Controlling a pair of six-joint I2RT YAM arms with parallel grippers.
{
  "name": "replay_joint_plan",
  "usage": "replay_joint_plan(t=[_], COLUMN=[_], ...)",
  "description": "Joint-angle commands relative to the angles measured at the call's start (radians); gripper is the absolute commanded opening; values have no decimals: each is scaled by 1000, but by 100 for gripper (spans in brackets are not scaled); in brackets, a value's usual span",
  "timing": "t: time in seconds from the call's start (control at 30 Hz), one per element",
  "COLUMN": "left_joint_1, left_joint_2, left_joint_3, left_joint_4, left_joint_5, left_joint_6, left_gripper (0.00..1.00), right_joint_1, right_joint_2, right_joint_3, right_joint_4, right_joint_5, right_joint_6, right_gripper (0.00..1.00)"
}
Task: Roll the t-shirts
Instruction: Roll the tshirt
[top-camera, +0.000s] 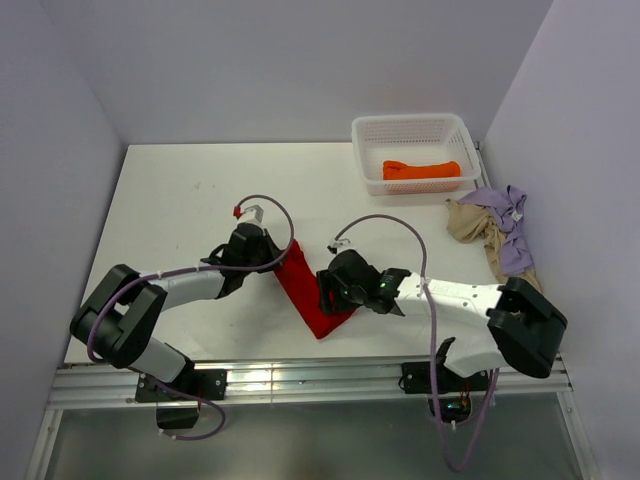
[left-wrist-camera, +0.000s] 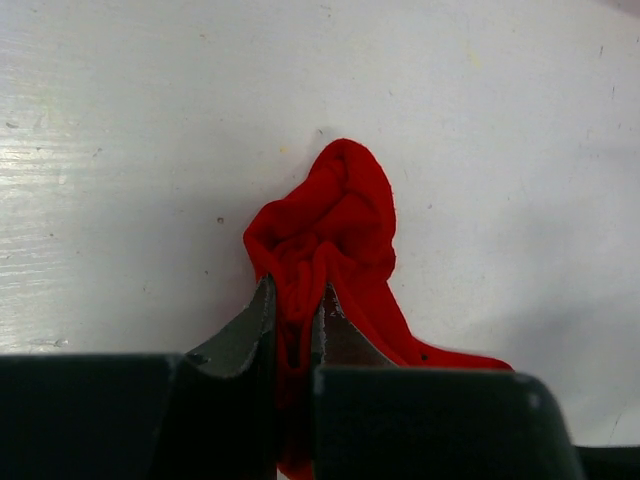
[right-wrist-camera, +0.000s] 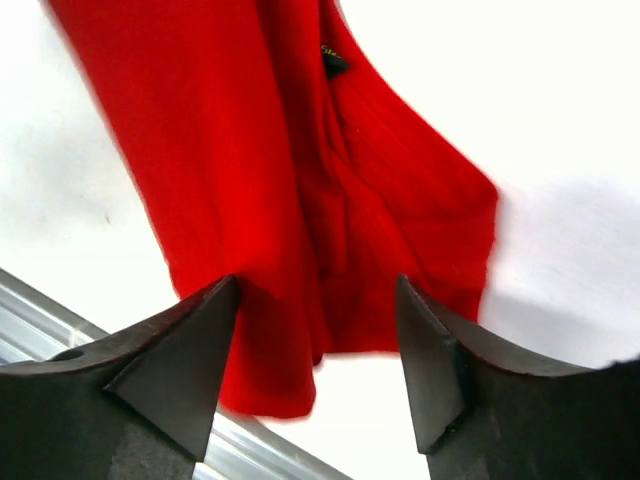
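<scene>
A bright red t-shirt lies as a long folded strip on the white table, between the two arms. My left gripper holds its far end. In the left wrist view the gripper is shut on a bunched fold of the red t-shirt. My right gripper hovers over the near end. In the right wrist view this gripper stands open, and the red t-shirt lies loose below its fingers. An orange t-shirt lies rolled in the basket. Beige and lavender t-shirts lie crumpled at the right.
A white mesh basket stands at the back right. A metal rail runs along the table's near edge, close to the red cloth's end. Walls close in the table on the left, back and right.
</scene>
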Motion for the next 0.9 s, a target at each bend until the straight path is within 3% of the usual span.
replay_joint_plan(t=[0.0,0.3,0.57,0.87], left_joint_1=[-1,-1,-1,7], left_joint_2=[7,35,35,70], left_joint_3=[44,72,89,117], left_joint_4=[41,13,-22,-51], left_joint_5=[-13,31,60,114], left_joint_6=[28,26,26,18], left_gripper=[0,0,0,0], right_joint_1=[41,230,382,428], right_joint_2=[-95,-6,345,578], right_joint_3=[79,283,529,681], right_joint_4=[-172,-271,-399,-505], right_joint_5=[161,400,668,860], right_joint_6=[-72,-190,-209,-166], right_gripper=[71,88,93,94])
